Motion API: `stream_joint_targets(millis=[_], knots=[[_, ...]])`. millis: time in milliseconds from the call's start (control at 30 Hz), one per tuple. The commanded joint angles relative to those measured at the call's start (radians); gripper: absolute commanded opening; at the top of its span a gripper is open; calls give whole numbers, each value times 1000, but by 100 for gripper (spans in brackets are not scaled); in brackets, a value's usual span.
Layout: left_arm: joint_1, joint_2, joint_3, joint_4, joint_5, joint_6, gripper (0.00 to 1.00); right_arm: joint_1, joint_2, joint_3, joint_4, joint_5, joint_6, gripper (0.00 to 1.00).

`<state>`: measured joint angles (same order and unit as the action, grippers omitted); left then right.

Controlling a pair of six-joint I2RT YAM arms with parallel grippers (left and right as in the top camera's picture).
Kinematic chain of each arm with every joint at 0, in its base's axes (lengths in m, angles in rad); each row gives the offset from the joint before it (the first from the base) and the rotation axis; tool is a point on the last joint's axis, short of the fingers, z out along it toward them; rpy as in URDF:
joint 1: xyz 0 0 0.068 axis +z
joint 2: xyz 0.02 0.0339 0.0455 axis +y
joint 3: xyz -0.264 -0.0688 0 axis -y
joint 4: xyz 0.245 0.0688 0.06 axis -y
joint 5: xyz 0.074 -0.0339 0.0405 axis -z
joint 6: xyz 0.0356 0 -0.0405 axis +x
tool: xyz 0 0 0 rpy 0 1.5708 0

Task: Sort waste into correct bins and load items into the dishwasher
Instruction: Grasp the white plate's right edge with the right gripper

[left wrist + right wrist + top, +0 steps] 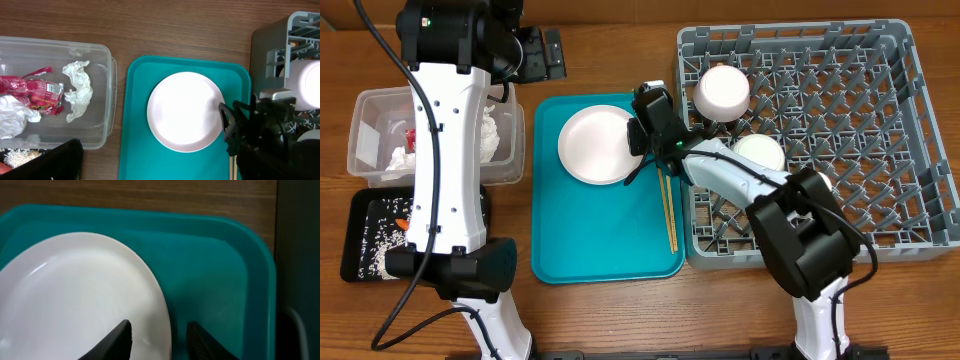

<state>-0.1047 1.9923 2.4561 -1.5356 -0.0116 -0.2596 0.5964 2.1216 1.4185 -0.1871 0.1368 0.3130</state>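
The round white plate (pixel 595 145) (pixel 185 110) (pixel 75 295) lies flat on the teal tray (pixel 600 250). My right gripper (pixel 637 145) (pixel 160 330) is low at the plate's right rim. Its jaws are open and straddle the rim, one finger over the plate and one over the tray, with a gap beside the rim. The chopsticks (pixel 669 210) (pixel 231 167) lie along the tray's right side. Two white bowls (pixel 722 90) (pixel 760 152) sit in the grey dishwasher rack (pixel 880 150). My left gripper (pixel 545 52) hangs open above the table behind the tray, holding nothing.
The clear tub (pixel 370 110) (pixel 100 75) at the left holds a red wrapper (pixel 35 92) and crumpled tissues (pixel 77 90). In front of it, the black tray (pixel 360 220) holds white rice-like scraps. My left arm stretches over both bins.
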Motion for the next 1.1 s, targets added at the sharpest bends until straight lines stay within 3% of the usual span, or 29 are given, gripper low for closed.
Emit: stream_joint_targets(millis=[0,700,867,1067], knots=[[-7,-23,19,-1,11,-10,100,4,27,1,23,-3,-6,40],[-7,-23,19,-1,11,-10,100,50,47,1,29,54,-77,41],[-7,-23,19,-1,11,-10,100,50,47,1,34,54,-78,47],[-7,-23,19,-1,11,-10,100,50,47,1,44,98,-77,47]])
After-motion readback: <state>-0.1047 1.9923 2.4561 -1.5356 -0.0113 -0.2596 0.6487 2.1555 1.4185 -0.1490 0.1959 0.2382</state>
